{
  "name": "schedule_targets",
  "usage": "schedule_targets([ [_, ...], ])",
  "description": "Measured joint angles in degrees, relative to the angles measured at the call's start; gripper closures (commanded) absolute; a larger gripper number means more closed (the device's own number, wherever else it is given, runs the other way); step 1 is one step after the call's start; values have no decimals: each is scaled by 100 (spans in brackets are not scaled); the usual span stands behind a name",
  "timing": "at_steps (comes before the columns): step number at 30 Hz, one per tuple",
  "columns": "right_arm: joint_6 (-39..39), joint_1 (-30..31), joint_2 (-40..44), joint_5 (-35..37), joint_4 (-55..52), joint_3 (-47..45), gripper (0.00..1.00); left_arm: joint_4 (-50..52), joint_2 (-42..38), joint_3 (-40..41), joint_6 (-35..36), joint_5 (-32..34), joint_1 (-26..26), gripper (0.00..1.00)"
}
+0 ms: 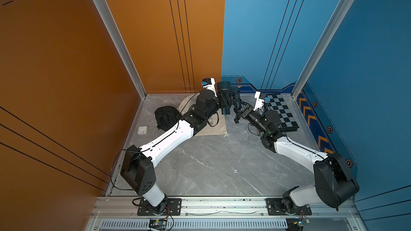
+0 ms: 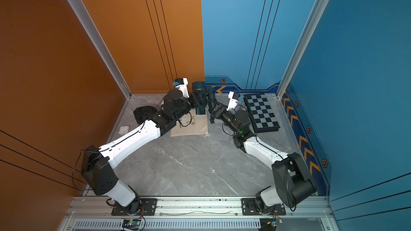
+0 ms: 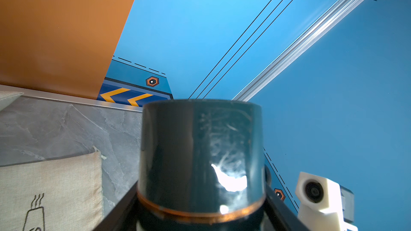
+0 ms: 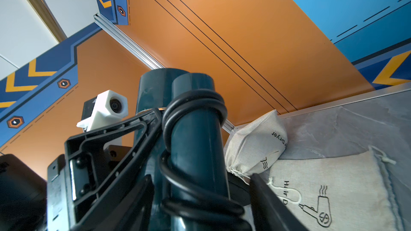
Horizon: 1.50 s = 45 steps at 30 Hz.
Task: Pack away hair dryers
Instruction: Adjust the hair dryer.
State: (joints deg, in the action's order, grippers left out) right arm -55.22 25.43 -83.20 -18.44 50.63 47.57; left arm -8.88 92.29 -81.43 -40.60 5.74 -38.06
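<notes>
A grey marble-patterned tabletop sits inside a tall enclosure. An orange wall rises along its left edge and wraps round the far left corner to cover half of the back. A blue wall rises along the right edge and covers the other half. Aluminium posts stand at both far corners, and thin black lines run up the panels. A dark blue band with orange chevrons skirts the blue wall's base. An aluminium rail borders the near edge, with a slotted strip in front of it. The light is even, with soft shadows. The right wrist view shows a pale surface beyond the panels' tops.
</notes>
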Motion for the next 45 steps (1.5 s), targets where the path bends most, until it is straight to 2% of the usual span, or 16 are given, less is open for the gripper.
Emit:
schedule_targets([
  [4,-31,-15,-24,2,127,2,69,-44,-2,-2,-39,-26,0,95],
  [10,-33,-15,-59,-7,177,28,79,-48,-4,-2,-46,-28,7,90],
  [20,31,7,-66,-7,52,264,83,-26,-92,-87,-42,-59,101,85],
  [26,98,33,-26,-52,-162,339,87,98,-149,-94,-48,-160,179,77],
  [30,140,50,76,-70,-361,372,89,164,-195,-101,-46,-291,221,67],
  [34,181,63,107,-98,-428,396,89,249,-238,-116,-42,-398,267,66],
  [45,258,92,107,-149,-525,446,90,407,-297,-131,7,-719,428,35],
])
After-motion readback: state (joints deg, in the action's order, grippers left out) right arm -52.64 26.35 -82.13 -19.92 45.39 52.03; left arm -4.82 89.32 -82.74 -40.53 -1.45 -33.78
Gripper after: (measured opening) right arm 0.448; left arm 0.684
